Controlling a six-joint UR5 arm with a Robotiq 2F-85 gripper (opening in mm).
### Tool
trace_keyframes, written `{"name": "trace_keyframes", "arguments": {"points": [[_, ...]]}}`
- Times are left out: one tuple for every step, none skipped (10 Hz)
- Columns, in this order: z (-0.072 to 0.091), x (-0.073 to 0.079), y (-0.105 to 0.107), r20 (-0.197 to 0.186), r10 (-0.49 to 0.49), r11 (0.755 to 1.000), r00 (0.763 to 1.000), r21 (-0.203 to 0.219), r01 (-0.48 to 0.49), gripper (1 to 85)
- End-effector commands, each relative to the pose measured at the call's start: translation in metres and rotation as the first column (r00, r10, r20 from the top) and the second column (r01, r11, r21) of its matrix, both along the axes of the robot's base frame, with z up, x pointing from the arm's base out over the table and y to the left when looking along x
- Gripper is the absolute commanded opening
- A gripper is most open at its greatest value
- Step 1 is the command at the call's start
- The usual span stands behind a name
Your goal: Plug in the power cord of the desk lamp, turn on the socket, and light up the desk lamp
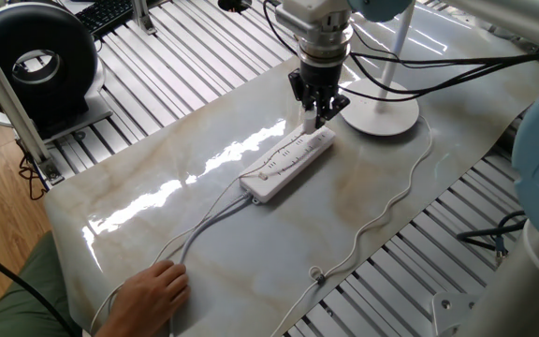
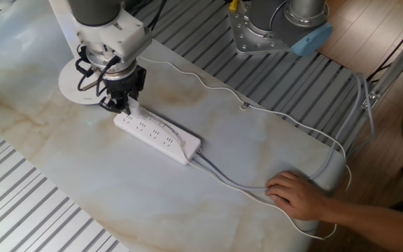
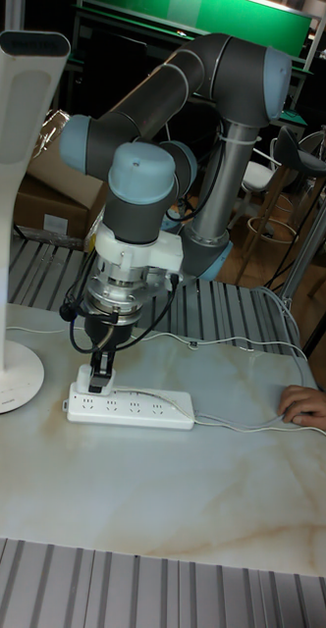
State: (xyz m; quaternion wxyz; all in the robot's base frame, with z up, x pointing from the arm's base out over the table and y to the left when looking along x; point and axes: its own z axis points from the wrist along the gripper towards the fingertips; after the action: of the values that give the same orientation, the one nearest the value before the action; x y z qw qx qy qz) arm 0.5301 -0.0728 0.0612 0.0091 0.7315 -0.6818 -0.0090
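The socket (image 1: pixel 286 161) (image 2: pixel 156 133) (image 3: pixel 131 407) is a long white strip lying flat on the marble sheet, its grey cable running toward a person's hand. My gripper (image 1: pixel 313 118) (image 2: pixel 121 106) (image 3: pixel 97 379) points straight down over the strip's end nearest the desk lamp. It is shut on the small white plug of the power cord (image 1: pixel 408 183) (image 2: pixel 257 112), and the plug rests against the strip's top. The desk lamp's round base (image 1: pixel 382 115) (image 2: pixel 72 82) (image 3: pixel 6 388) stands just beyond that end, with its upright pole (image 3: pixel 11 245) rising from it.
A person's hand (image 1: pixel 157 285) (image 2: pixel 296 196) (image 3: pixel 310 404) rests on the grey cable at the sheet's edge. The thin white cord loops over the sheet between the lamp and that edge. Ribbed metal table surrounds the sheet. A black round device (image 1: pixel 36 61) stands off to the side.
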Motion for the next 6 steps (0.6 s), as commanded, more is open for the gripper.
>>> {"name": "trace_keyframes", "arguments": {"points": [[-0.0025,0.0075,0.0052,0.016,0.008,1.000,1.000,0.022,-0.009,1.0],[-0.0031,0.0062,0.0079,0.014,0.007,1.000,1.000,0.029,-0.007,1.0],[-0.0034,0.0087,0.0076,0.024,0.017,0.999,1.000,0.029,-0.018,1.0],[-0.0037,0.0084,0.0075,0.024,0.025,0.999,0.999,0.029,-0.026,1.0],[-0.0037,0.0075,0.0072,0.023,0.033,0.999,0.999,0.031,-0.033,1.0],[-0.0030,0.0071,0.0046,0.023,0.045,0.999,0.999,0.026,-0.045,1.0]]}}
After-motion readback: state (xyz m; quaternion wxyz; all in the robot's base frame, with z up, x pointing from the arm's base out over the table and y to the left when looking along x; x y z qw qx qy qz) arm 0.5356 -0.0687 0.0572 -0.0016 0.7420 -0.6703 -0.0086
